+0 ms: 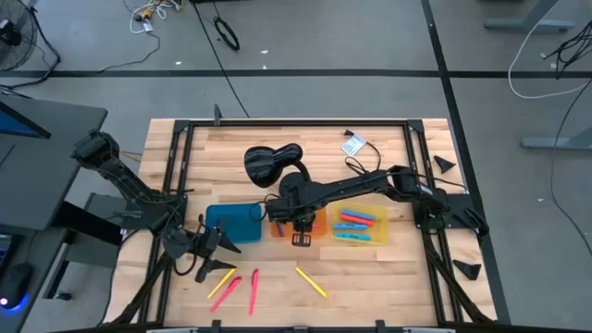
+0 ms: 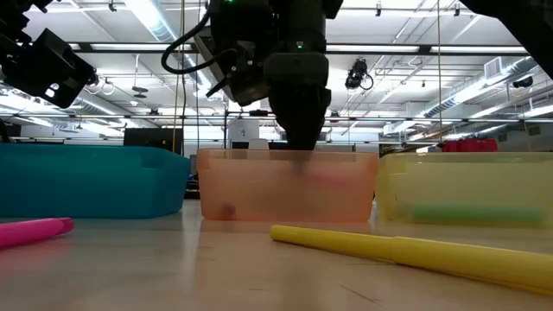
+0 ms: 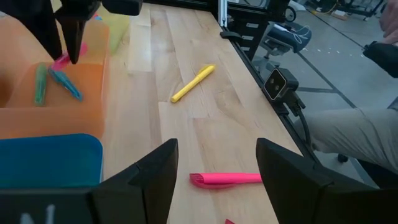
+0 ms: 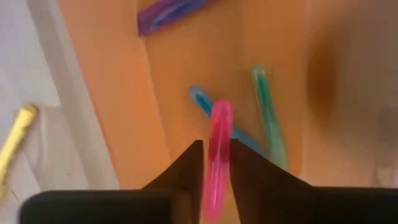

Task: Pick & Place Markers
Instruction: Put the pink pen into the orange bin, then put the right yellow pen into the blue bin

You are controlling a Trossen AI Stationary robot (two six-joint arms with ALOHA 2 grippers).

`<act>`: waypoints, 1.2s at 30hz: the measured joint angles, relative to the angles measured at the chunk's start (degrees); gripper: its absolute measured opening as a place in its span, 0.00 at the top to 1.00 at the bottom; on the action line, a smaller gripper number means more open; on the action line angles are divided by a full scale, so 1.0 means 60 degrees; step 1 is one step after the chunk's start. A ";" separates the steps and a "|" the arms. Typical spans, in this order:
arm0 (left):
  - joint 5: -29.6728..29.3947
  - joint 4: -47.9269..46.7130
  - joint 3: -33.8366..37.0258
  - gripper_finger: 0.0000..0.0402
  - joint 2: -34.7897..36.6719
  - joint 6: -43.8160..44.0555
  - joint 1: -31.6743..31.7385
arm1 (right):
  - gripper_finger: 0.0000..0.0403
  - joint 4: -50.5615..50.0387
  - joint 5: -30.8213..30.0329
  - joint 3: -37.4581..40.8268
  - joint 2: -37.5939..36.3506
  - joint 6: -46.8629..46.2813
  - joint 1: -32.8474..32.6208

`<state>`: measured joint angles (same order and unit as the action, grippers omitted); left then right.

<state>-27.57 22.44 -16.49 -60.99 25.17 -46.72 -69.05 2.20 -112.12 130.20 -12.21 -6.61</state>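
Observation:
My right gripper (image 1: pixel 300 235) hangs over the orange tray (image 1: pixel 313 228), shut on a pink marker (image 4: pixel 217 134). The tray's floor carries a blue marker (image 4: pixel 200 102), a green one (image 4: pixel 267 112) and a purple one (image 4: pixel 171 12). My left gripper (image 1: pixel 227 256) is open well above the table near the blue tray (image 1: pixel 233 222). A pink marker (image 3: pixel 227 179) lies on the wood just beyond its fingers. Another pink marker (image 1: pixel 252 289) and two yellow markers (image 1: pixel 222 285) (image 1: pixel 312 282) also lie on the table. The yellow tray (image 1: pixel 379 236) holds several markers. My right gripper pinches the pink marker between its two fingers, which come from above and point down into the orange tray. The fingers meet the marker's shaft (image 4: pixel 217 163), and its free end (image 4: pixel 221 111) sticks out past the fingertips. It is lifted clear of the tray floor.
A black lamp-like object (image 1: pixel 270 162) stands on the far part of the table, with a small card (image 1: pixel 353 144) near the far edge. Black frame rails (image 1: pixel 180 166) run along both table sides. A person's arm (image 3: pixel 354 130) shows beyond the near table edge.

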 joint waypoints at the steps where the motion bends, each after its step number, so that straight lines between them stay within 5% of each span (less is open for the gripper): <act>1: 0.0000 0.0000 0.0000 0.45 0.0000 0.0007 0.0000 | 0.79 0.0030 -0.0002 0.0000 -0.0001 -0.0025 0.0000; 11: 0.0000 0.0000 0.0000 0.45 0.0000 0.0015 0.0000 | 0.50 0.0206 -0.0481 -0.0229 -0.0095 0.0702 0.0004; 19: 0.0000 0.0004 0.0000 0.45 0.0000 0.0206 0.0000 | 0.38 0.2300 -0.0514 0.0624 -0.1244 0.1986 -0.0435; 36: -0.0345 0.0707 -0.0004 0.45 0.0000 0.0207 0.0011 | 0.36 1.0688 0.0212 1.0514 -0.8672 0.0533 -0.0681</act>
<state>-29.64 26.68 -16.51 -60.99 26.41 -46.65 -4.92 3.47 -49.03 78.16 -9.02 -10.70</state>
